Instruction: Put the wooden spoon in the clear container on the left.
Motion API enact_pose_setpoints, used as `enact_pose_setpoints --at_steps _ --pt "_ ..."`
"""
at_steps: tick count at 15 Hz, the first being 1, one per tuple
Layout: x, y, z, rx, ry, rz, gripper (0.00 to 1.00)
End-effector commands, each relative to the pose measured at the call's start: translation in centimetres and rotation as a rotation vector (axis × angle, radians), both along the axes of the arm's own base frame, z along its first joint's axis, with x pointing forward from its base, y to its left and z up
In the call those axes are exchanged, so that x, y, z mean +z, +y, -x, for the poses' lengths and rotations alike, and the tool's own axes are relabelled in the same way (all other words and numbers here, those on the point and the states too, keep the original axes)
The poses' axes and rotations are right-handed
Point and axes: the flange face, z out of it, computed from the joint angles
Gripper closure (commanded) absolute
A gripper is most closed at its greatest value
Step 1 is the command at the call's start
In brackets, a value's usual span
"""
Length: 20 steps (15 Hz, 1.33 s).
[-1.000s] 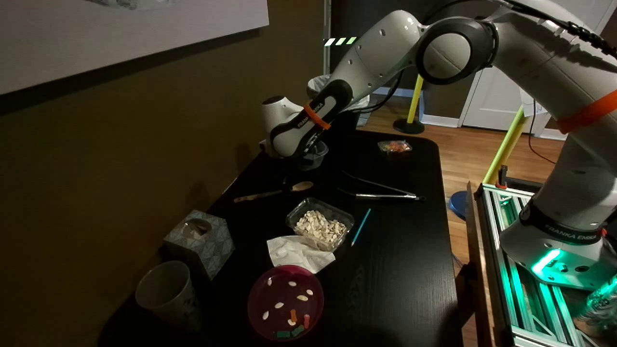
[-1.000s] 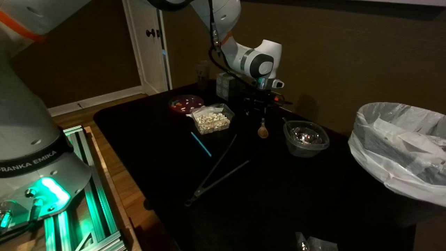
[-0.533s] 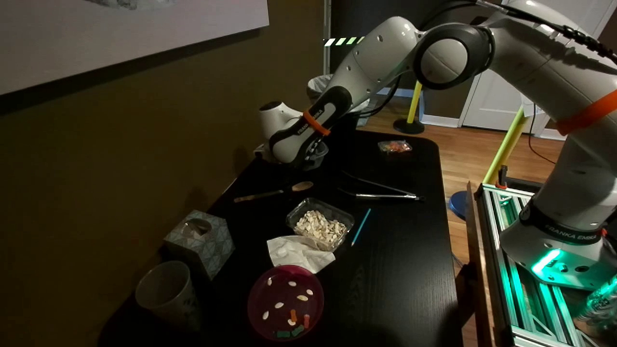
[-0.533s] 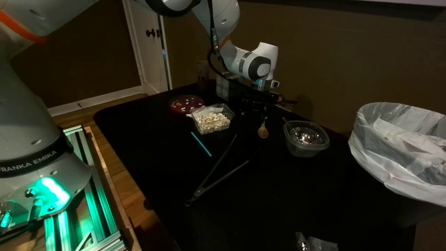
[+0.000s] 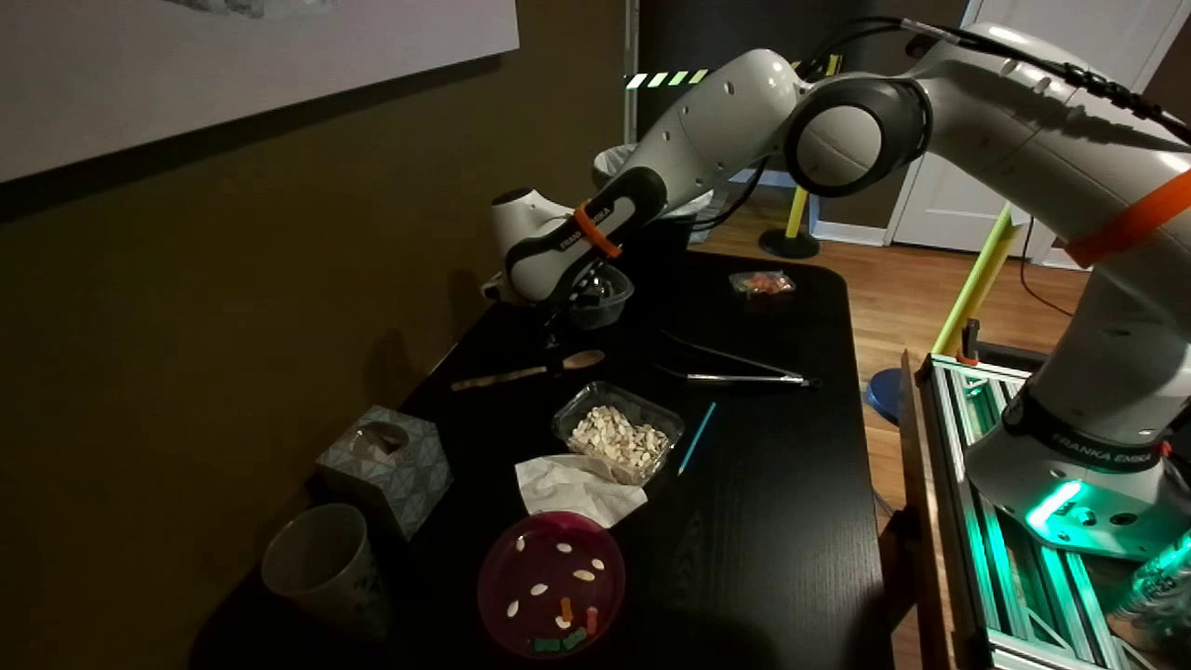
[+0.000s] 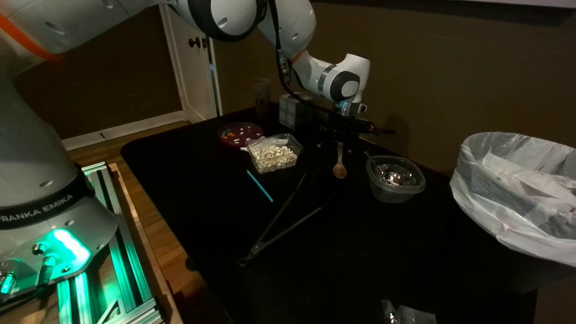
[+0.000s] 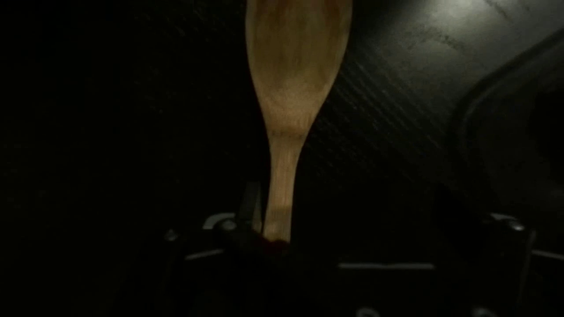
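The wooden spoon (image 5: 583,360) lies on the dark table in both exterior views, bowl toward the table's middle; it also shows there (image 6: 339,170). In the wrist view its bowl (image 7: 297,57) points up and its neck runs down beside the left finger. My gripper (image 7: 348,198) is open, its fingers wide apart, with the handle between them close to the left finger. In an exterior view the gripper (image 5: 554,335) hangs over the handle. One clear container (image 6: 274,155) holds pale flakes; another clear container (image 6: 396,191) holds a shiny metal thing. Contact with the spoon cannot be told.
Metal tongs (image 6: 279,234) and a blue pencil (image 6: 259,185) lie on the table. A red plate (image 5: 549,535), napkin (image 5: 577,489), tissue box (image 5: 391,461) and cup (image 5: 321,568) stand nearby. A wall runs along the back edge; a lined bin (image 6: 517,198) stands beside the table.
The wrist has shifted slightly toward the wall and the container with the metal thing. The arm's elbow has lowered. More of the spoon's handle shows in an exterior view. The spoon has not moved.
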Motion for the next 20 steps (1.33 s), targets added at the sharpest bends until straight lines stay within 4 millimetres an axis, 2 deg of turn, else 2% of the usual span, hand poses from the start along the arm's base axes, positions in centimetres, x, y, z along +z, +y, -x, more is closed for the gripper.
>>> enact_pose_setpoints --at_steps 1,3,6,12,13,14,17,18,20 --pt "-1.2 -2.0 -0.9 -0.012 0.08 -0.083 0.04" --pt "-1.9 -2.7 -0.6 -0.014 0.122 -0.108 0.18" --pt "-2.8 -3.9 -0.6 -0.023 0.149 -0.138 0.46" --pt "-2.9 -4.7 -1.2 -0.043 0.138 -0.159 0.93" --pt "-2.8 -4.7 -1.3 -0.047 0.138 -0.16 0.97" --pt "-2.9 -4.7 -1.3 -0.052 0.139 -0.158 0.94" --pt "-2.3 -4.3 -1.3 -0.112 0.168 -0.178 0.94" --pt "-1.4 -4.2 -1.3 -0.139 0.18 -0.197 0.99" --pt "0.0 -4.0 -1.7 -0.185 0.17 -0.221 1.0"
